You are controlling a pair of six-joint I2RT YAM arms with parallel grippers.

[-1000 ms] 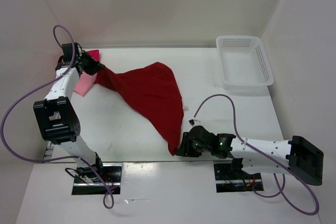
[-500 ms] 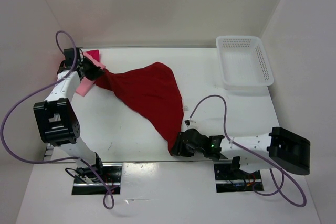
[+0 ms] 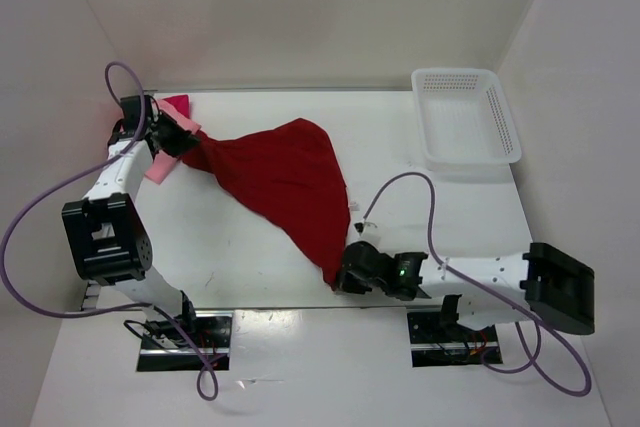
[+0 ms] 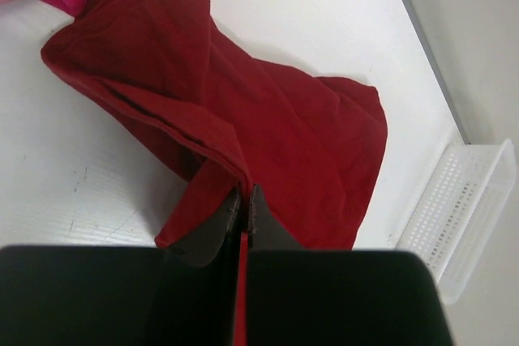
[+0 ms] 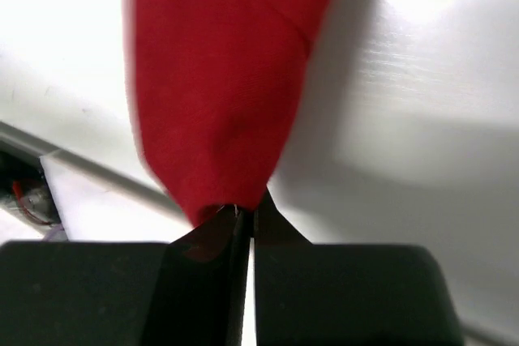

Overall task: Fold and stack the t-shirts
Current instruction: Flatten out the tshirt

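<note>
Near edge of desk (image 3: pixel 230 247), centre: right pincer (image 5: pixel 243 212) pressed together, pinching the near tip of the dark red t-shirt (image 3: pixel 285 182). That shirt runs diagonally to the far-left corner, where the left pincer (image 4: pixel 245 196) is clamped on its other end. T-shirts counted: 3. The magenta t-shirt (image 3: pixel 180 104) and light pink t-shirt (image 3: pixel 160 167) lie at the far-left corner. White basket (image 3: pixel 470 160): 1, far-right corner.

Stretched diagonally, rumpled: dark red t-shirt (image 3: pixel 285 182); bunched far-left: magenta t-shirt (image 3: pixel 180 104), light pink t-shirt (image 3: pixel 158 167).
</note>
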